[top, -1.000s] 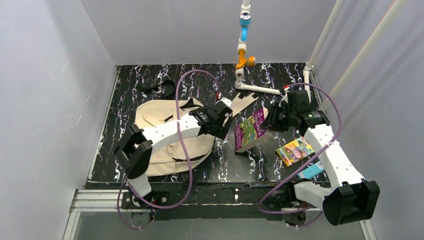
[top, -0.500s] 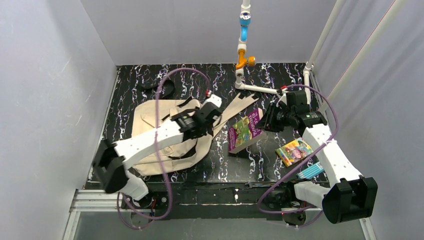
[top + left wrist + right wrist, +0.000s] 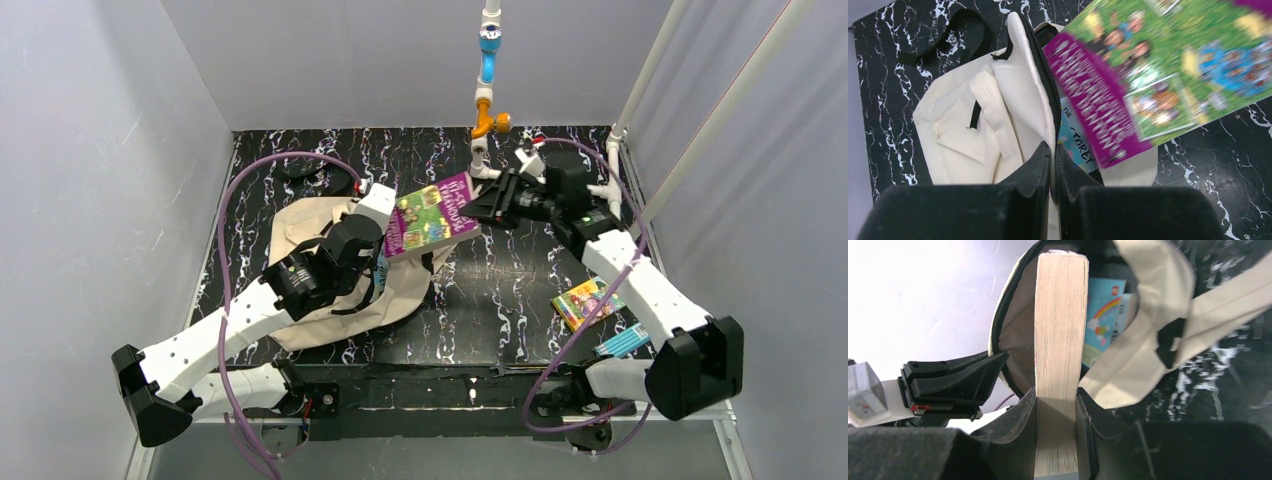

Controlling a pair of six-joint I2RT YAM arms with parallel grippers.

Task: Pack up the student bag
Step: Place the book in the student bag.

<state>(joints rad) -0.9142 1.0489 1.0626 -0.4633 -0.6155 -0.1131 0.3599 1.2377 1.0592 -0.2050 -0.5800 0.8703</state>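
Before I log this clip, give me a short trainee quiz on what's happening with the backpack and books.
1. True or false: the left jaws hold the purple book.
2. What do the left jaws pinch? A the bag at its zipper edge; B a strap; C a pencil.
3. Fill in: inside the bag sits a ___.
Key: 1 false, the right jaws hold it; 2 A; 3 blue book.

Black marbled table (image 3: 500,290): student bag (image 3: 298,226), colourful book (image 3: 590,302), blue item (image 3: 625,341).
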